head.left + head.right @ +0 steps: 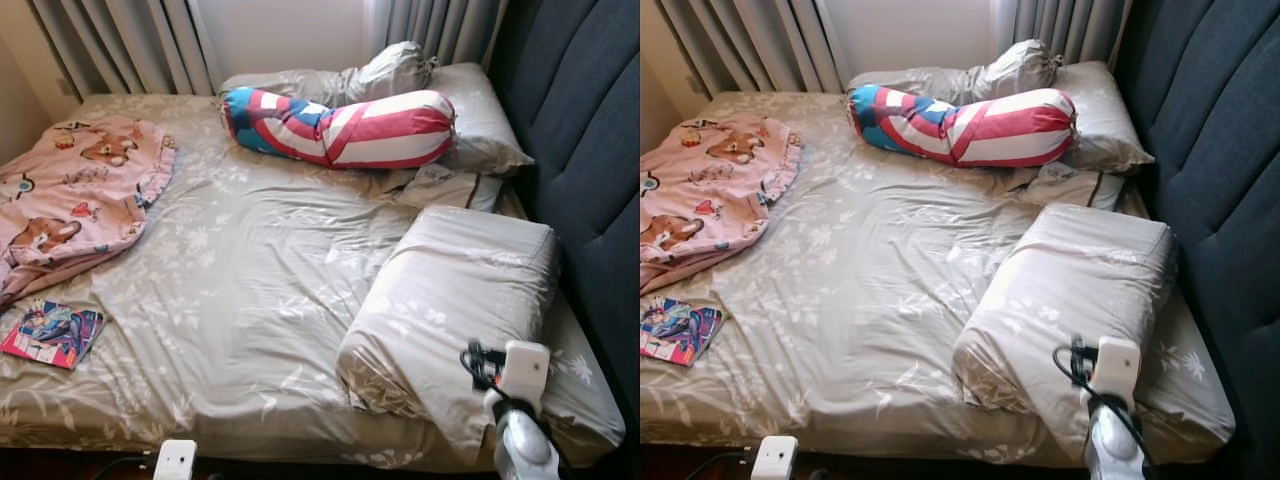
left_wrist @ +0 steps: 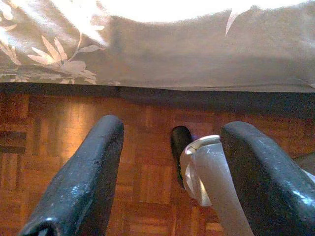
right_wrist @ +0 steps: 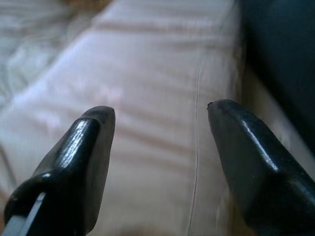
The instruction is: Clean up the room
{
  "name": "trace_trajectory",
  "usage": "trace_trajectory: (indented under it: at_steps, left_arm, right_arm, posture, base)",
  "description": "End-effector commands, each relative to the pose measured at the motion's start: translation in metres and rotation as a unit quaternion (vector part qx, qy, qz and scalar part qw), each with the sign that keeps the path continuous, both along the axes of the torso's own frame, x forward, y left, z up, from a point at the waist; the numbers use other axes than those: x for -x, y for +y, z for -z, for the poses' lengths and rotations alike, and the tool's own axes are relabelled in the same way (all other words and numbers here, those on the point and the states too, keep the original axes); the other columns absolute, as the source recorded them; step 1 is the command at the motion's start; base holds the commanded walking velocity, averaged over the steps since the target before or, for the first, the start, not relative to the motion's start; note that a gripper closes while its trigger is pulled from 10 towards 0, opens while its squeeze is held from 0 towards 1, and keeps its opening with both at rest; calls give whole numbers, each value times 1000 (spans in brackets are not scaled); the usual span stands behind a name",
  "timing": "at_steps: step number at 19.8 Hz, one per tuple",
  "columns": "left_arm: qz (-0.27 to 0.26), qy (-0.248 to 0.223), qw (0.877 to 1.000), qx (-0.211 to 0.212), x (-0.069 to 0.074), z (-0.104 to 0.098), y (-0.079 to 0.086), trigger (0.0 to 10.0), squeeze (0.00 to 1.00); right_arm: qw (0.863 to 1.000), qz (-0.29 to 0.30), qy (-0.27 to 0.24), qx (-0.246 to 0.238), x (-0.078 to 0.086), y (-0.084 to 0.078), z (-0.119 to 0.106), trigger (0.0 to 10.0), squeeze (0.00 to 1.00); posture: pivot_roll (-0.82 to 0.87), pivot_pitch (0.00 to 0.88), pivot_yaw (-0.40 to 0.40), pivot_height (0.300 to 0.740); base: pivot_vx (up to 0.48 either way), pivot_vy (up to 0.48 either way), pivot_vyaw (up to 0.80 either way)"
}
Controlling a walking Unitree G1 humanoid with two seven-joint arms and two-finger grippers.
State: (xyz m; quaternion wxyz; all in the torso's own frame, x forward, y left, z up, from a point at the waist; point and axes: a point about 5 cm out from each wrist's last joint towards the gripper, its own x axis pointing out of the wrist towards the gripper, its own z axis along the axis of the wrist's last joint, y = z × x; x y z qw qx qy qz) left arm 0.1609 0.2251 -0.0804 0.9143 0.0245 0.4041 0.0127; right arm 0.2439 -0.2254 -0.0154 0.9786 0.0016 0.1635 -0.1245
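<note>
Two grippers open, both empty
right gripper (image 3: 160, 162) over folded duvet (image 1: 450, 300); left gripper (image 2: 170, 172) above parquet floor (image 2: 59, 142)

Pink blanket (image 1: 75, 195) cut off at left edge.

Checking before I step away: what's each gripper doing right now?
Left gripper: open, empty, low over the wooden floor.
Right gripper: open, empty, above the folded blanket.

both claws gape: left claw (image 2: 170, 172), right claw (image 3: 160, 162).
</note>
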Motion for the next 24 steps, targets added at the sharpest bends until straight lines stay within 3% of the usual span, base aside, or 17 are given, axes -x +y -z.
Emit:
trace_trajectory:
  at_steps: [1,3,9,14,18,20,21,24]
  left_arm:
    - [5,10,1000,-4,-1,1,1,10000,0]
    - [12,14,1000,-12,-3,0,0,10000,0]
    - [2,24,1000,-14,2,2,2,10000,0]
    - [-7,21,1000,-17,1,1,7,10000,0]
    - [-10,17,1000,-16,-1,-1,10,10000,0]
    - [-9,18,1000,-16,-1,-1,10,10000,0]
    - [-8,19,1000,-16,0,-1,10,10000,0]
    - [-4,26,1000,-14,2,1,8,10000,0]
  right_arm:
    - [1000,-4,9,-12,-1,6,2,10000,0]
    - [1000,-21,3,-22,-4,16,0,10000,0]
    - [999,-16,14,-27,-4,20,3,10000,0]
    - [994,-39,88,-43,-1,27,17,10000,0]
    - [988,-81,107,-82,-11,43,16,10000,0]
    - [984,-96,125,-77,-10,48,19,10000,0]
    - [984,-100,122,-85,-10,51,19,10000,1000]
    - [983,-64,151,-82,-7,46,25,10000,1000]
  posture:
    - [-40,28,-15,740]
    - [-47,41,-13,740]
    - [-36,61,-11,740]
    - [-31,72,-6,740]
    - [-28,75,-2,740]
    - [-27,76,-2,740]
    - [-25,78,-2,740]
    - [-26,80,-1,740]
  base:
    - [0,0,0]
    - [0,-197,0]
    - [0,-413,0]
    - [0,0,0]
    - [0,0,0]
    - [0,0,0]
    - [0,0,0]
    - [0,0,0]
